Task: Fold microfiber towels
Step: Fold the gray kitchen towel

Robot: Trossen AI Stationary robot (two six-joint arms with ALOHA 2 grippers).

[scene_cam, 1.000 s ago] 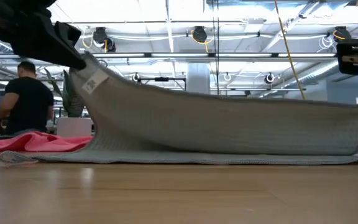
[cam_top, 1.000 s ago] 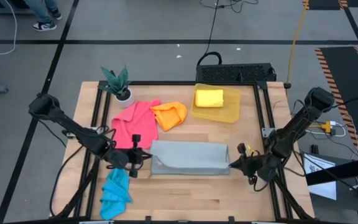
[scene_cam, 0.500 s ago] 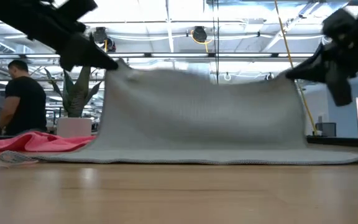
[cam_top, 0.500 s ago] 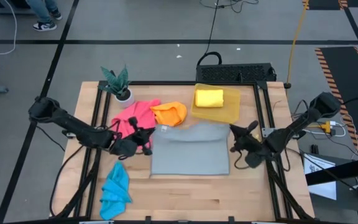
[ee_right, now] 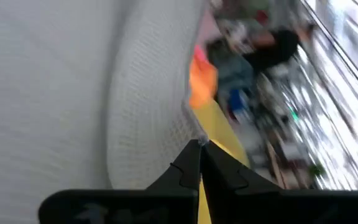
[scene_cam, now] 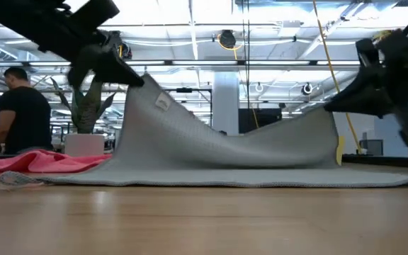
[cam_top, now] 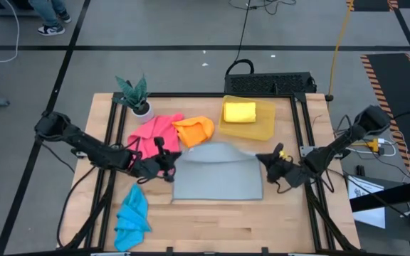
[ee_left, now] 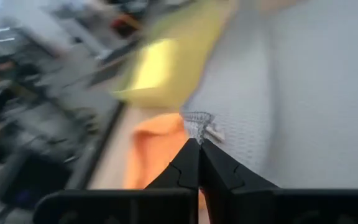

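We see the wooden table point(cam_top: 212, 227) from above w/ both arms reaching in toward the middle. Biggest item on it: the grey towel point(cam_top: 218, 178), spread near the centre, its far edge lifted off the wood at both corners and sagging between them, near edge flat on the table. Left gripper point(cam_top: 168, 162) is pinched tight on the far-left corner; in the left wrist view the fingertips point(ee_left: 199, 149) meet on a small tuft of grey weave. Right gripper point(cam_top: 267, 159) is clamped on the far-right corner, same picture in the right wrist view: fingers together on the cloth edge.

Pink towel point(cam_top: 150, 136) lies crumpled just left of the grey one, behind the left gripper. Yellow plastic bin point(cam_top: 256, 126) sits at the far side, right of centre, w/ the folded yellow towel point(cam_top: 239, 112) on it. Orange towel point(cam_top: 194, 131) is bunched betw. pink towel and bin, touching the pink, prob. also touching the grey's raised edge, hard to tell. Blue towel point(cam_top: 132, 219) is crumpled near the front-left corner, well apart from the rest. Small potted plant point(cam_top: 135, 95) stands at the far-left corner.
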